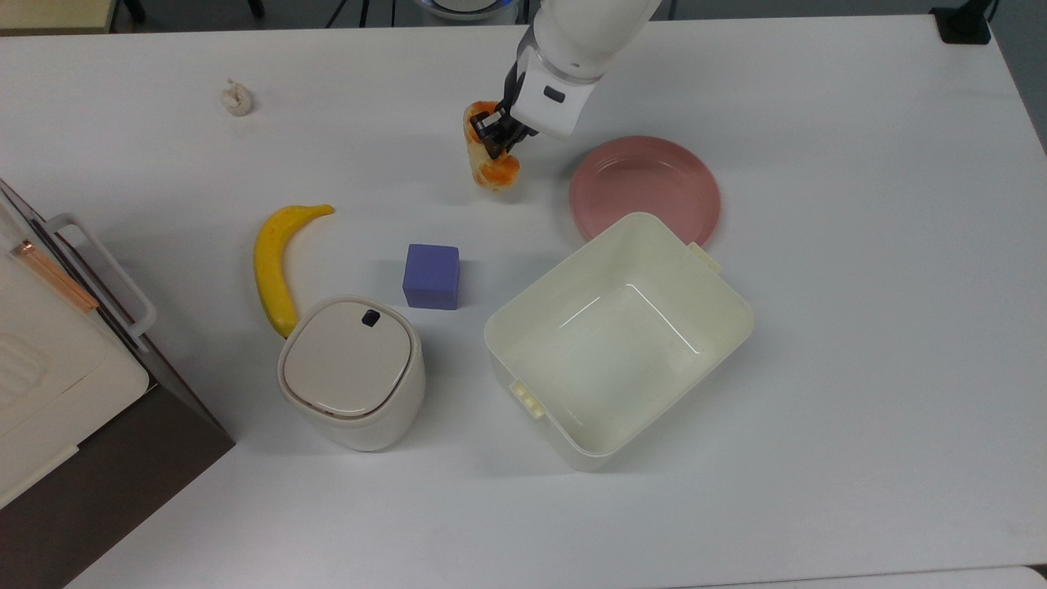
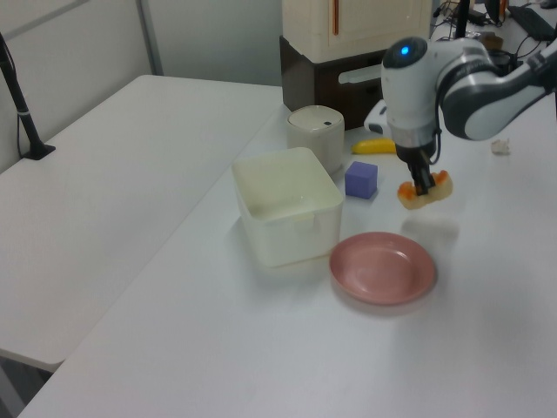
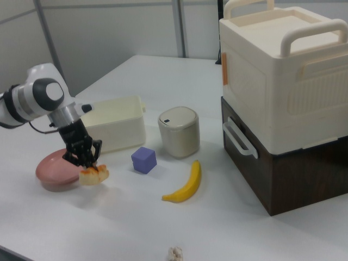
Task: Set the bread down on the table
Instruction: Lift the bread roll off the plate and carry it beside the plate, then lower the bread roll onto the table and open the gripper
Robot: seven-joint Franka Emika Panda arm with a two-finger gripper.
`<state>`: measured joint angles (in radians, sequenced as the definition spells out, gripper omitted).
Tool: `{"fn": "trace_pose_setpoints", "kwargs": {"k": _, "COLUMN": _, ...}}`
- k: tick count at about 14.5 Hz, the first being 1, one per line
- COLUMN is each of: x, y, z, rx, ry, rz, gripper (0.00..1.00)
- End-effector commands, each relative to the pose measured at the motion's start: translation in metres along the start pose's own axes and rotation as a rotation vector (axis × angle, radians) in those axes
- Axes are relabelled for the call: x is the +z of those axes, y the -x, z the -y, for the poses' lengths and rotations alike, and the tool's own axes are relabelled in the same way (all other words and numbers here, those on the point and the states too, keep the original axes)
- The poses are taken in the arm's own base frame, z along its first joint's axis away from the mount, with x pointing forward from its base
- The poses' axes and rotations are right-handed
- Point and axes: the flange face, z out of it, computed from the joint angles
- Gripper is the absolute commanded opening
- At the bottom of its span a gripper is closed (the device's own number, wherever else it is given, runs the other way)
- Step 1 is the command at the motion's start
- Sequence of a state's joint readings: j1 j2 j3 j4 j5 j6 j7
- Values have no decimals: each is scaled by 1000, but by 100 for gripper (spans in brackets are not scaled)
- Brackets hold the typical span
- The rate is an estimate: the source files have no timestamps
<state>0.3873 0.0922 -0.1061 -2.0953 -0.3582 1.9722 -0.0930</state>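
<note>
The bread (image 1: 489,166), a small pale-yellow bun with orange-brown patches, is clamped in my gripper (image 1: 496,141), which is shut on it. It hangs a little above the white table (image 1: 859,245), left of the pink plate (image 1: 646,192) in the top view. In the left view the bread (image 2: 425,193) sits under the gripper (image 2: 426,183), with its shadow on the table below, beyond the plate (image 2: 383,268). The right view shows the bread (image 3: 93,175) under the gripper (image 3: 87,162), just right of the plate (image 3: 54,173), which holds nothing.
A cream tub (image 1: 617,335) stands open near the plate. A purple cube (image 1: 431,276), a banana (image 1: 274,266) and a lidded cream bin (image 1: 352,372) lie to the top view's left. A brown and cream cabinet (image 1: 49,368) fills that corner. A small white scrap (image 1: 236,98) lies far back.
</note>
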Motion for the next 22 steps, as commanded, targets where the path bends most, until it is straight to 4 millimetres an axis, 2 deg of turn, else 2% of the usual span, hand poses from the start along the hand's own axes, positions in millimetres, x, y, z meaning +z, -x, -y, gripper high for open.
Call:
{"fn": "trace_pose_setpoints", "kwargs": {"k": 1, "x": 12, "y": 8, "z": 11, "rx": -46, "ry": 19, "rz": 5, "gripper": 0}}
{"fn": "trace_pose_setpoints", "kwargs": {"k": 2, "x": 11, "y": 7, "z": 9, "rx": -39, "ry": 19, "rz": 3, "gripper": 15}}
{"fn": "trace_pose_setpoints", "kwargs": {"k": 3, "x": 10, "y": 7, "z": 9, "rx": -38, "ry": 20, "rz": 0, "gripper": 35}}
{"fn": "trace_pose_setpoints", "kwargs": {"k": 6, "x": 10, "y": 8, "z": 5, "rx": -32, "ry": 18, "rz": 2, "gripper": 58}}
{"fn": "trace_pose_setpoints", "kwargs": {"k": 7, "x": 2, "y": 7, "z": 0, "rx": -24, "ry": 20, "rz": -11, "gripper": 79}}
{"fn": "trace_pose_setpoints", "kwargs": {"k": 9, "x": -3, "y": 7, "z": -7, "rx": -16, "ry": 19, "rz": -20, "gripper": 100}}
{"fn": "trace_pose_setpoints", "kwargs": {"k": 10, "x": -11, "y": 6, "z": -14, "rx": -2, "ry": 19, "rz": -34, "gripper": 100}}
{"fn": "trace_pose_setpoints", "kwargs": {"k": 11, "x": -26, "y": 9, "z": -40, "rx": 30, "ry": 10, "rz": -52, "gripper": 100}}
{"fn": "trace_pose_setpoints", "kwargs": {"k": 15, "x": -75, "y": 21, "z": -102, "rx": 114, "ry": -109, "rz": -117, "gripper": 100}}
{"fn": "trace_pose_setpoints", "kwargs": {"k": 18, "x": -97, "y": 39, "z": -145, "rx": 169, "ry": -161, "rz": -125, "gripper": 100}}
{"fn": "trace_pose_setpoints", "kwargs": {"k": 20, "x": -111, "y": 48, "z": -165, "rx": 225, "ry": -213, "rz": -163, "gripper": 100}}
{"fn": "trace_pose_setpoints", "kwargs": {"k": 22, "x": -130, "y": 59, "z": -193, "rx": 327, "ry": -276, "rz": -217, "gripper": 100}}
